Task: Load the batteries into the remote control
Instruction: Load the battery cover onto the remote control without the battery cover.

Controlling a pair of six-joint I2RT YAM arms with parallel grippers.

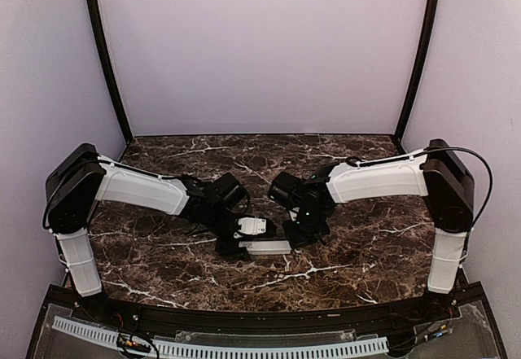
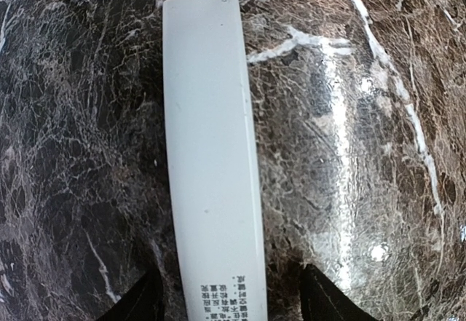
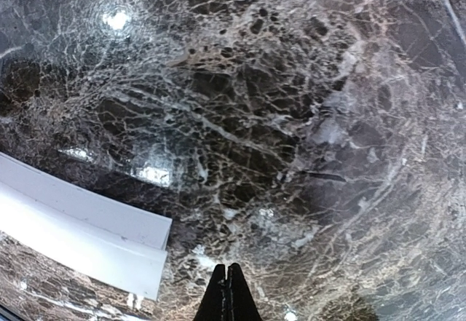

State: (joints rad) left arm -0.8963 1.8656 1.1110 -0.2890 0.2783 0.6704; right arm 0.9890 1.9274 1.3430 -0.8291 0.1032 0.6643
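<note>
Where left tool (image 2: 231,299) straddles — remote control (image 2: 207,146), print unreadable.

Looks straight down on the remote control (image 2: 211,168): plain white, flat on the dark veined marble table (image 2: 378,153), running top to bottom of view. Small dark print at its near end. Straddled there by the left gripper (image 2: 233,300), dark fingers (image 2: 326,303) parted, clear of both edges.
</note>
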